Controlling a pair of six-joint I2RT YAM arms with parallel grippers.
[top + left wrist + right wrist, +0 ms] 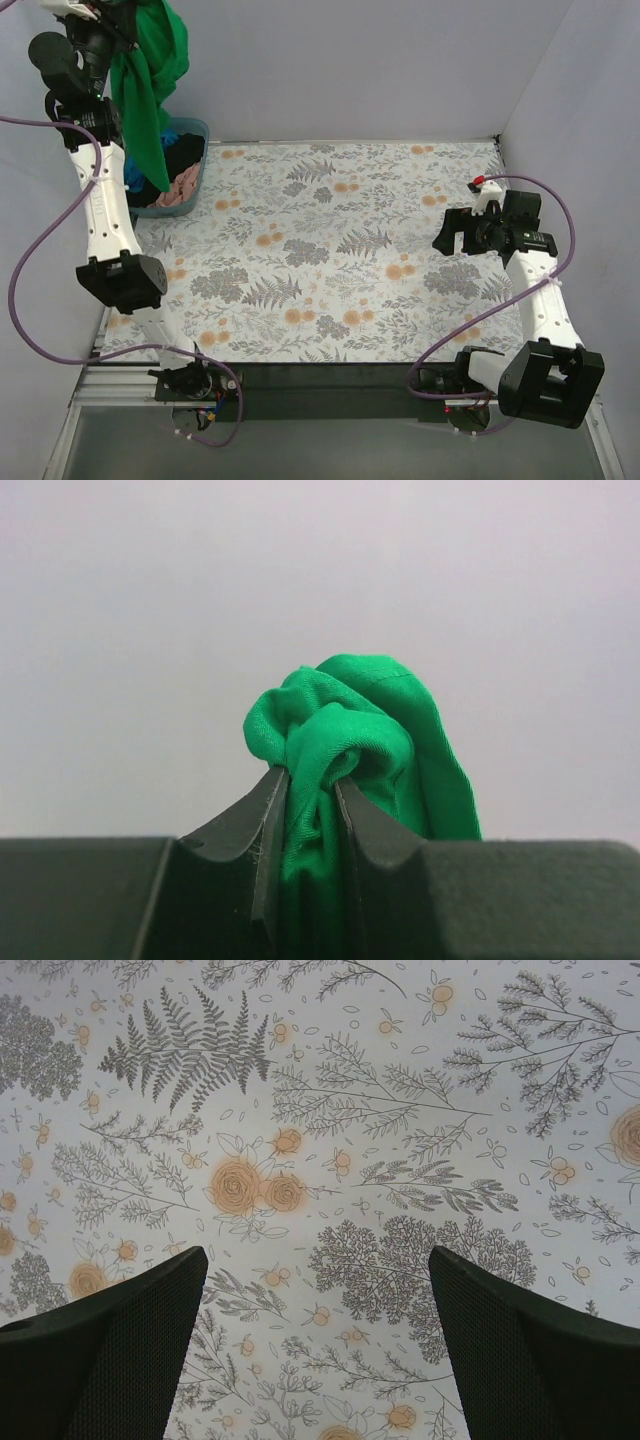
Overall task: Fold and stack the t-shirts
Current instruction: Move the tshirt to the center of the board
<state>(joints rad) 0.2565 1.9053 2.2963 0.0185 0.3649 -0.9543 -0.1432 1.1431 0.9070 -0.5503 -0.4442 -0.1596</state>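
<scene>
My left gripper (112,30) is raised high at the far left and is shut on the bright green t-shirt (150,90), which hangs down over the tub. In the left wrist view the green t-shirt (345,740) bunches out from between the closed fingers (262,820). A dusty pink t-shirt (183,185), a black one (185,153) and a bit of a teal-blue one (181,130) lie in the tub. My right gripper (452,232) is open and empty above the tablecloth at the right; the right wrist view shows only cloth between its fingers (130,1350).
The pale blue plastic tub (201,127) stands at the far left corner of the table. The floral grey and orange tablecloth (330,250) covers the table. Grey walls close in the back and both sides.
</scene>
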